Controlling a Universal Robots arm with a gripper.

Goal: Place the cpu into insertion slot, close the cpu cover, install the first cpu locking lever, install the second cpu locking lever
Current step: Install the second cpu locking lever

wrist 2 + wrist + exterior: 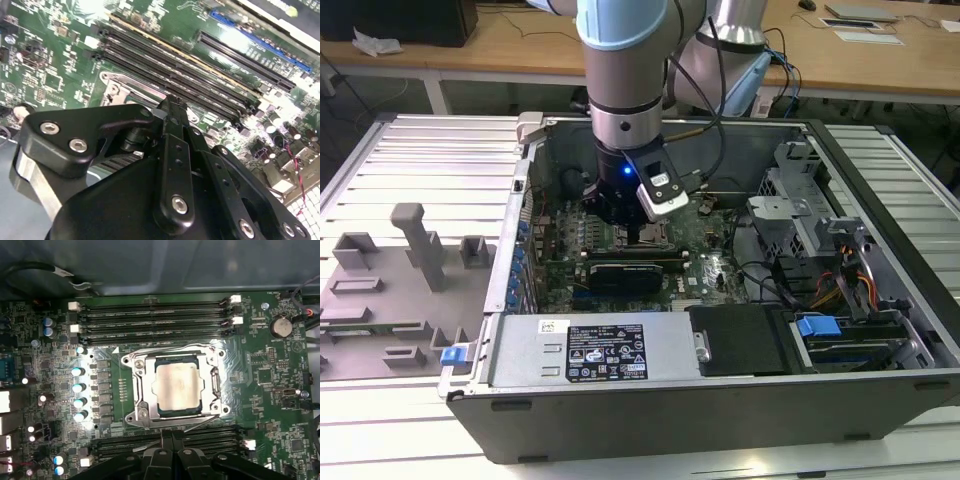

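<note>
A: Sitting flat in the insertion slot (pixel 176 390), that is where the cpu (pixel 177 388) is now, in the first wrist view

B: Is the cpu cover (pixel 142 389) shut over it?

A: It looks shut to me. The silver frame lies flat around the chip, and the chip shows through its big window

B: And the two levers?

A: Thin wires run along the sides of the frame, but I cannot tell if they are hooked. So the chip is in, the cover looks down, and the levers may be left to do

B: Where is the gripper (pixel 172 440)?

A: Right beside the slot, next to the long black memory slots (pixel 155 322). Its two fingers are pressed together with nothing between them. In the exterior view it hangs low inside the computer case (pixel 720 395), over the green board (pixel 265 370)
</note>
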